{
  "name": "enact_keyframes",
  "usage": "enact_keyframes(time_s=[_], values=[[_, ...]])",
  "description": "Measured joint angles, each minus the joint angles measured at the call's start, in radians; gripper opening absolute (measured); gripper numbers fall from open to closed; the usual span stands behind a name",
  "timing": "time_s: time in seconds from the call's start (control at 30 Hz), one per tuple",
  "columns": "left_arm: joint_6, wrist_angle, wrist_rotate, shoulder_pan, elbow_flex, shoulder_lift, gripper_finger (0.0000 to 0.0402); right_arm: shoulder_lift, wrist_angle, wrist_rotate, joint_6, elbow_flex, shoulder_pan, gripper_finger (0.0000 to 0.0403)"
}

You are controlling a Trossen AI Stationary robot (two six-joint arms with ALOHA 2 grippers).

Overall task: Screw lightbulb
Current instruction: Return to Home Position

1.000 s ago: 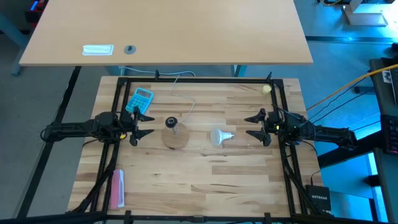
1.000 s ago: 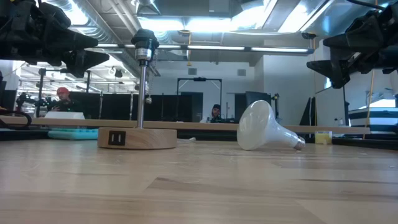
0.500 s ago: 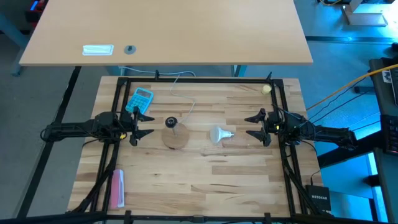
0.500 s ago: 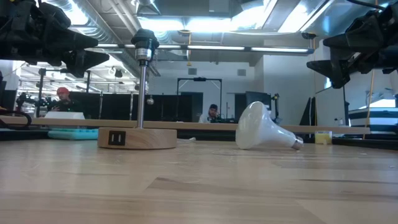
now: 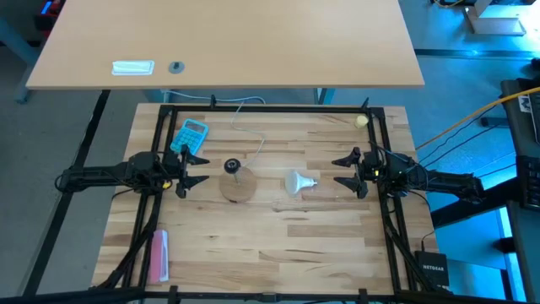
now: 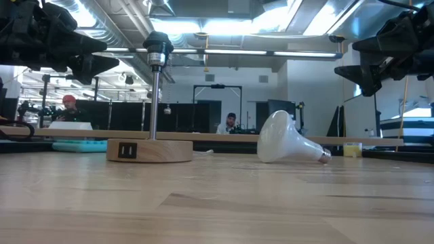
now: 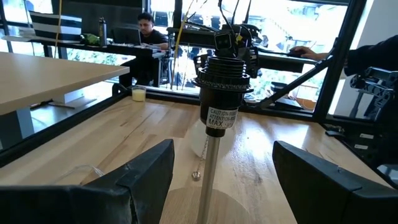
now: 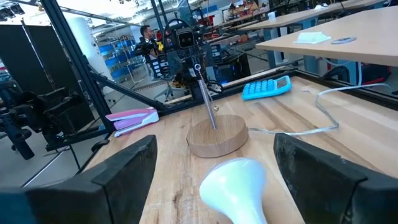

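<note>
1. The lightbulb (image 5: pixel 297 182) is lying on its side on the table (image 5: pixel 278 245). It's just right of the wooden lamp base (image 5: pixel 239 187), not touching it, with the metal screw end pointing right.
2. Left gripper (image 5: pixel 201 169) hangs above the table's left side, left of the lamp. Fingers are spread wide with nothing between them.
3. Right gripper (image 5: pixel 337 171) is over on the right side, a fair bit right of the bulb. Fingers are wide apart too.
4. There's a teal calculator (image 5: pixel 191 135) at the far left and a small yellowish jar (image 5: pixel 362 121) in the far right corner.
</note>
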Motion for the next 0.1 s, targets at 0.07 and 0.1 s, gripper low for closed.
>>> enact_keyframes(time_s=[0.07, 0.1], values=[[0.0, 0.0, 0.0, 0.0, 0.0, 0.0, 0.0263, 0.0, 0.0, 0.0, 0.0, 0.0, 0.0, 0.0325], [0.0, 0.0, 0.0, 0.0, 0.0, 0.0, 0.0263, 0.0, 0.0, 0.0, 0.0, 0.0, 0.0, 0.0325]])
